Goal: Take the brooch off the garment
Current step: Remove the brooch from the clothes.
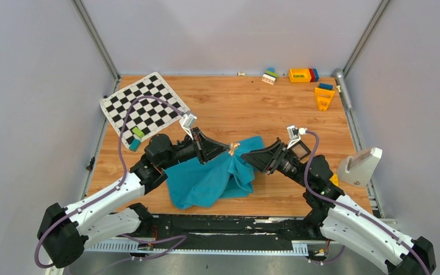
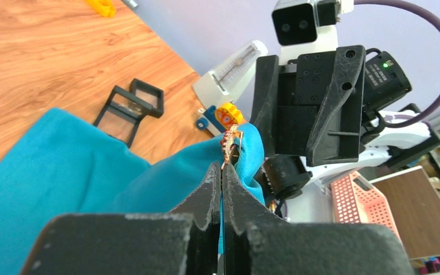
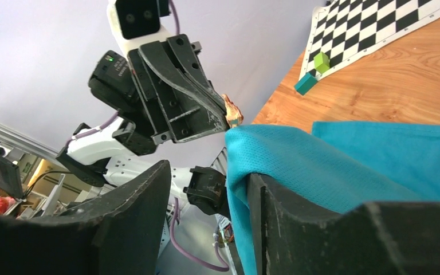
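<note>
**A:** Garment first. Cloth, shape?
**B:** Teal-blue and soft, with a fine mesh weave that shows from the right wrist. It lies in a crumpled heap on the wooden bench, centre near edge, between the two arms. One fold is raised into a peak.

**A:** Brooch?
**B:** At that peak. Small, gold and orange, metallic, elongated, with a ridged surface. It sits against the cloth at the top of the fold.

**A:** Left pincer?
**B:** Black fingers with rough edges, pressed together and pinching the brooch's lower end.

**A:** Right pincer?
**B:** Fingers spread. A fold of the garment drapes against the inner face of one finger. The other finger is clear of it.

**A:** Anything hard to read?
**B:** The brooch's design is too small to make out from overhead. Its fastening is buried in the fold, so I cannot tell whether it is through the cloth. The left arm covers the garment's left edge.

**A:** Surroundings?
**B:** Black-and-white checkered mat lying flat at far left. Plastic bricks along the far edge. Two black square frames on the wood beyond the cloth.
</note>
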`<action>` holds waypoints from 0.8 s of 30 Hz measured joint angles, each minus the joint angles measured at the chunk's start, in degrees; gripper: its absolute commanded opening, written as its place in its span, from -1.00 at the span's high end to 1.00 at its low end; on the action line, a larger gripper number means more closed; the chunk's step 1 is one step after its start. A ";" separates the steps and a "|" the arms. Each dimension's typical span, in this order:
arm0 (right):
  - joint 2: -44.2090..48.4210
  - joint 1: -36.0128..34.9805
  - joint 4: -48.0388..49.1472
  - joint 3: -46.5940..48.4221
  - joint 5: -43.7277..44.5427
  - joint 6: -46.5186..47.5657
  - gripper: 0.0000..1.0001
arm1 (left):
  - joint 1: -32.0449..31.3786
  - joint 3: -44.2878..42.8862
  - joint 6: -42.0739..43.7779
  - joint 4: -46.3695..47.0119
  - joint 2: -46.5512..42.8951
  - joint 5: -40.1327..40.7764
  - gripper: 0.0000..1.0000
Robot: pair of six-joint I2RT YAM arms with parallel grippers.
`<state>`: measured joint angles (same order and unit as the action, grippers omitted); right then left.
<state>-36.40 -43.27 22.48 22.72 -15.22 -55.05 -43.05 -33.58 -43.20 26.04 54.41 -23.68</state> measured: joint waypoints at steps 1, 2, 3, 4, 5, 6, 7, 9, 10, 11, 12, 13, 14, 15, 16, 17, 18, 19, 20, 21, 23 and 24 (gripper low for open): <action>0.17 0.00 -0.13 -0.31 0.33 0.24 -0.04 | 0.00 -0.63 0.87 -1.79 -0.28 0.48 1.00; 0.24 -0.02 -0.48 -0.44 0.57 0.42 -0.11 | 0.00 -1.03 1.62 -3.13 -0.52 0.94 1.00; 0.20 -0.04 -0.63 -0.55 0.83 0.68 -0.21 | 0.00 -1.38 2.38 -4.72 -0.83 1.53 1.00; 0.04 -0.07 -0.68 -0.61 0.94 0.83 -0.32 | 0.00 -1.44 3.08 -5.79 -1.20 2.03 1.00; -0.09 -0.07 -0.72 -0.66 1.03 1.03 -0.40 | 0.00 -1.44 3.41 -6.60 -1.44 2.29 1.00; -0.52 -0.07 -0.68 -0.70 1.07 1.25 -0.42 | 0.00 -1.42 3.76 -7.48 -1.66 2.69 1.00; -1.03 -0.07 -0.52 -0.70 1.09 1.31 -0.41 | 0.00 -1.42 3.87 -7.85 -1.70 2.80 1.00; -2.54 -0.07 -0.20 -0.72 1.05 1.38 -0.32 | 0.00 -1.14 3.43 -7.26 -1.70 2.78 1.00; -3.48 -0.07 0.31 -0.83 1.01 1.33 -0.26 | 0.02 -0.72 2.99 -6.32 -1.68 2.56 1.00; -4.28 -0.07 0.87 -1.01 0.87 1.25 -0.22 | 0.02 -0.33 2.29 -5.14 -1.57 2.23 1.00; -4.90 -0.07 1.38 -1.22 0.72 1.09 -0.19 | 0.00 0.07 1.53 -3.74 -1.29 1.73 1.00; -5.42 -0.07 1.92 -1.40 0.57 0.87 -0.15 | 0.02 0.35 0.74 -2.49 -0.90 1.36 1.00; -5.81 -0.07 2.40 -1.46 0.46 0.66 -0.11 | 0.00 0.50 -0.07 -1.44 -0.48 0.94 1.00; -6.16 -0.07 3.23 -1.51 0.28 0.22 -0.07 | 0.00 0.63 -0.74 -0.42 -0.09 0.42 1.00; -6.32 -0.07 4.09 -1.60 0.17 -0.04 -0.02 | 0.00 0.68 -1.55 0.55 0.24 0.04 1.00; -6.36 -0.07 5.27 -1.84 0.09 -0.46 0.01 | 0.00 0.70 -2.10 1.29 0.39 -0.26 1.00; -6.36 -0.07 6.21 -2.05 0.02 -0.79 0.05 | 0.02 0.85 -2.80 2.27 0.42 -0.46 1.00; -6.36 -0.07 7.37 -2.34 -0.13 -1.25 0.09 | 0.02 1.01 -3.26 3.19 0.42 -0.76 1.00; -6.36 -0.07 8.33 -2.58 -0.26 -1.57 0.15 | 0.00 1.07 -3.74 3.89 0.42 -0.94 1.00; -6.34 -0.07 9.44 -2.97 -0.35 -1.95 0.21 | 0.00 1.22 -4.26 4.72 0.42 -1.20 1.00; -6.19 -0.07 11.61 -3.98 -0.50 -2.71 0.35 | 0.02 1.49 -4.96 5.75 0.35 -1.42 1.00; -6.08 -0.07 12.31 -4.42 -0.55 -3.04 0.39 | 0.00 1.62 -5.29 6.23 0.33 -1.53 1.00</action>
<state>-42.48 -43.33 34.79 18.31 -15.77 -58.08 -43.05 -31.97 -48.49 32.27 54.74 -25.21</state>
